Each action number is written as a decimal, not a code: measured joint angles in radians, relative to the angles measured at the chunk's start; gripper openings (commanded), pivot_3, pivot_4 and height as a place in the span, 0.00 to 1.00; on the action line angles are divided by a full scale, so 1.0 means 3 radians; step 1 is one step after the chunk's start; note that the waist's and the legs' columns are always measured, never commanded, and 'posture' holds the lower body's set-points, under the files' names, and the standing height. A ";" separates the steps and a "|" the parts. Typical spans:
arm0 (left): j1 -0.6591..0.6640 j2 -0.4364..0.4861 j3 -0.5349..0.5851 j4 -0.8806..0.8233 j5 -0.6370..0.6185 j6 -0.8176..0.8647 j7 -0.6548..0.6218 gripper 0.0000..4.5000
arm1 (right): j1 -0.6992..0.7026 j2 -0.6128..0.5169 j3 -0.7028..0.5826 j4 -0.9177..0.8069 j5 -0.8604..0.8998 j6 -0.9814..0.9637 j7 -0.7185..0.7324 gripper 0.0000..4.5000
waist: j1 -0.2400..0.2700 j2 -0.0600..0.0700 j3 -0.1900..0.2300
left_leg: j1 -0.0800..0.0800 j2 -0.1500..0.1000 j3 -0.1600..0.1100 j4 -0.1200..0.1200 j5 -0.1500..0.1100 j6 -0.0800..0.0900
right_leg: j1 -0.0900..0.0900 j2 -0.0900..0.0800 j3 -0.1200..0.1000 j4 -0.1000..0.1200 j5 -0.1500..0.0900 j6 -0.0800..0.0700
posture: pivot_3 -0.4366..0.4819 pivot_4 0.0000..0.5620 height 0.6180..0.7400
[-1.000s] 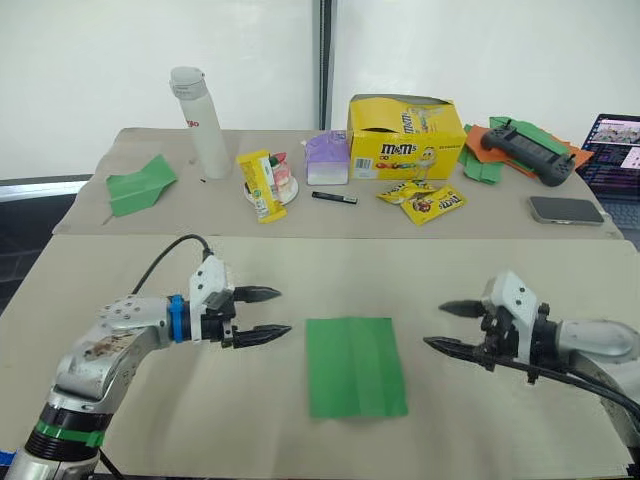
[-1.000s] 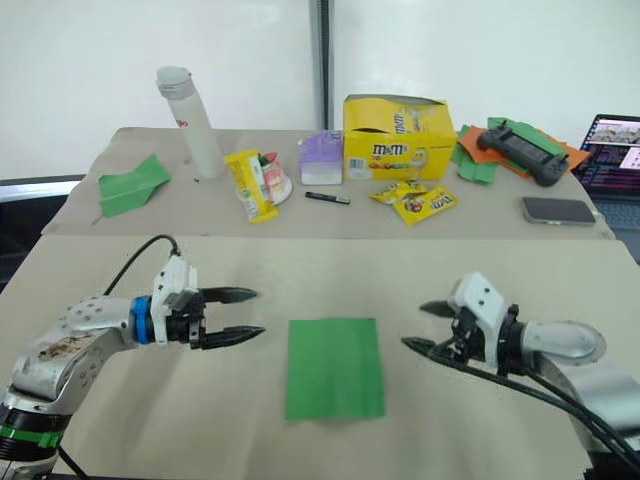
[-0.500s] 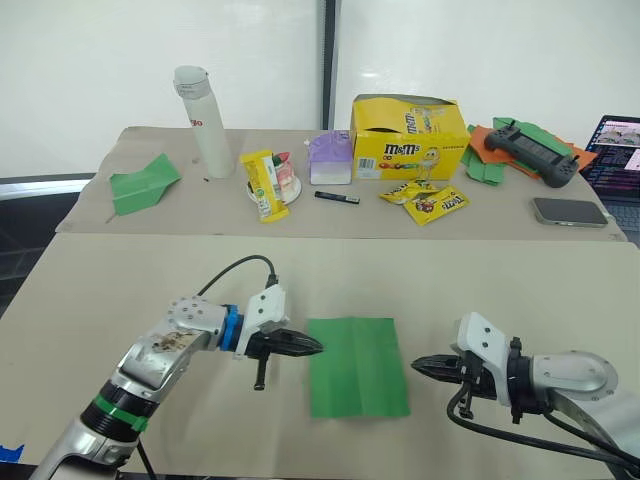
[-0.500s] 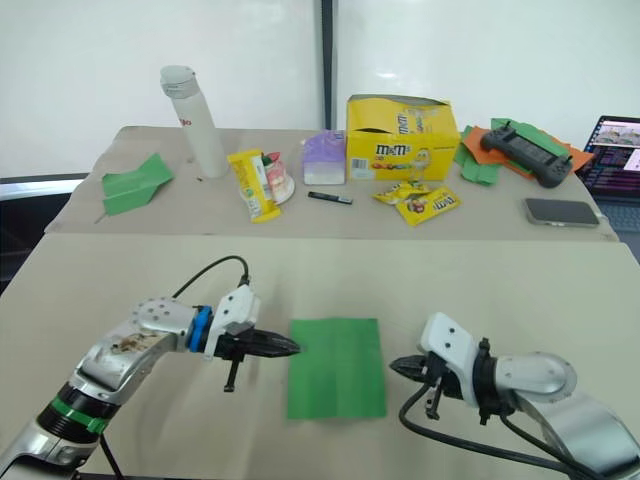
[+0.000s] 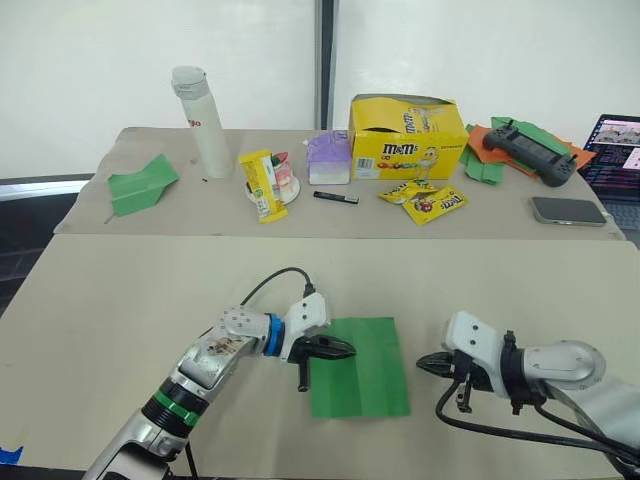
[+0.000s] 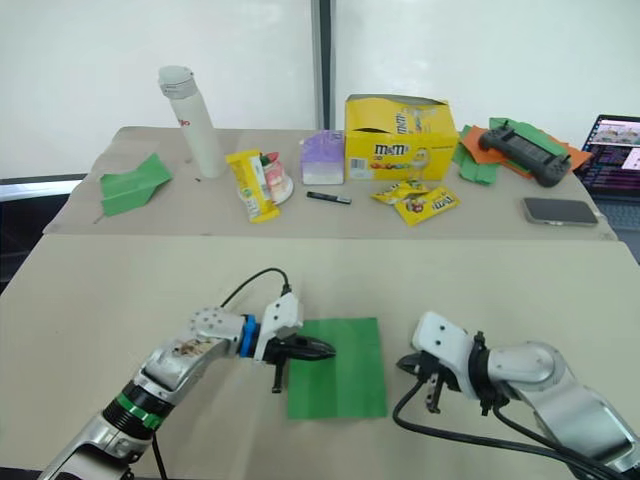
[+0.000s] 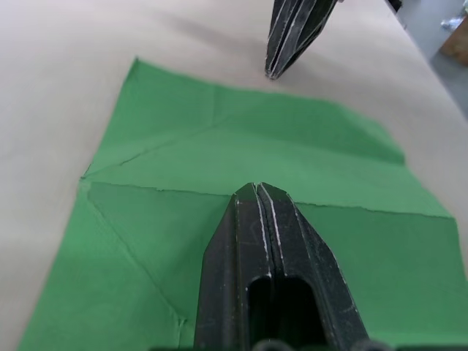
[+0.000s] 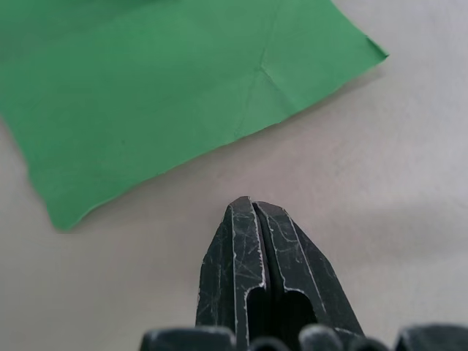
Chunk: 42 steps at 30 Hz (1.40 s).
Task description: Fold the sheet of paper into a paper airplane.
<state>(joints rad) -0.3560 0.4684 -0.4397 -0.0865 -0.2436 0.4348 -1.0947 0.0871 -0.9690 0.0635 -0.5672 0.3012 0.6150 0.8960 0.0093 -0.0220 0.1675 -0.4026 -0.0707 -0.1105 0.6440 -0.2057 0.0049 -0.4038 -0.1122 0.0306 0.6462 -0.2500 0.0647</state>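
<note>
Green sheet of paper (image 5: 358,366) now lies under the closed left hand (image 5: 348,349); closed right hand (image 5: 422,362) has neared.

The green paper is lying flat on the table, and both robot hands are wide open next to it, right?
Not quite. The green paper does lie flat on the table, but the hands are shut, not open. The left wrist view shows the left hand with its fingers pressed together over the paper, and the right wrist view shows the right hand shut too, just beside the paper's edge.
</note>
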 measured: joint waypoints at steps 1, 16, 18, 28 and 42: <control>-0.0005 0.0001 -0.0006 -0.0001 0.0015 0.0011 -0.0006 0.00 | -0.0013 0.0000 0.0009 0.0001 -0.0001 0.0006 0.0013 0.01 | 0.0001 0.0000 0.0000 | 0.0000 0.0000 0.0000 0.0000 0.0000 0.0000 | 0.0000 0.0000 0.0000 0.0000 0.0000 0.0000 | 0.48 0.27 1.00; -0.0127 0.0088 -0.0119 -0.0055 0.0113 0.0105 -0.0030 0.00 | -0.0406 0.0597 0.0298 0.0118 0.0291 -0.0011 0.0196 0.01 | -0.0005 -0.0007 -0.0007 | 0.0014 0.0001 -0.0003 -0.0001 -0.0001 0.0002 | 0.0012 0.0001 0.0000 0.0000 -0.0001 0.0002 | 0.48 0.27 1.00; -0.0127 0.0090 -0.0117 -0.0069 0.0113 0.0137 -0.0022 0.00 | -0.0413 0.0703 0.0268 0.0175 0.0384 -0.0012 0.0198 0.01 | -0.0005 -0.0009 -0.0008 | 0.0014 0.0001 -0.0003 -0.0001 -0.0001 0.0002 | 0.0012 0.0001 0.0000 0.0000 -0.0001 0.0001 | 0.48 0.27 1.00; -0.0097 0.0260 -0.0044 -0.0195 0.0112 0.0221 -0.0022 0.00 | -0.0568 0.0970 0.0389 0.0478 0.0419 -0.0070 0.0197 0.01 | -0.0042 -0.0009 -0.0010 | 0.0017 0.0002 -0.0004 -0.0001 -0.0001 0.0002 | 0.0011 0.0004 0.0002 0.0003 -0.0001 0.0001 | 0.48 0.27 1.00; -0.0082 0.0263 -0.0022 -0.0190 0.0111 0.0218 -0.0037 0.00 | -0.0615 -0.0065 0.0448 0.0323 0.0052 -0.0157 0.0572 0.01 | -0.0034 -0.0008 -0.0011 | 0.0015 0.0002 0.0001 -0.0001 -0.0001 0.0002 | 0.0011 0.0002 0.0002 0.0001 -0.0001 0.0002 | 0.48 0.27 1.00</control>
<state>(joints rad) -0.3806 0.5473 -0.4464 -0.1436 -0.2102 0.5001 -1.1059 -0.0975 -0.9885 0.1980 -0.4703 0.3168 0.5680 1.0675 -0.0008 -0.0243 0.1644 -0.3980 -0.0702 -0.1102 0.6436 -0.2062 0.0056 -0.4004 -0.1117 0.0313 0.6466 -0.2504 0.0653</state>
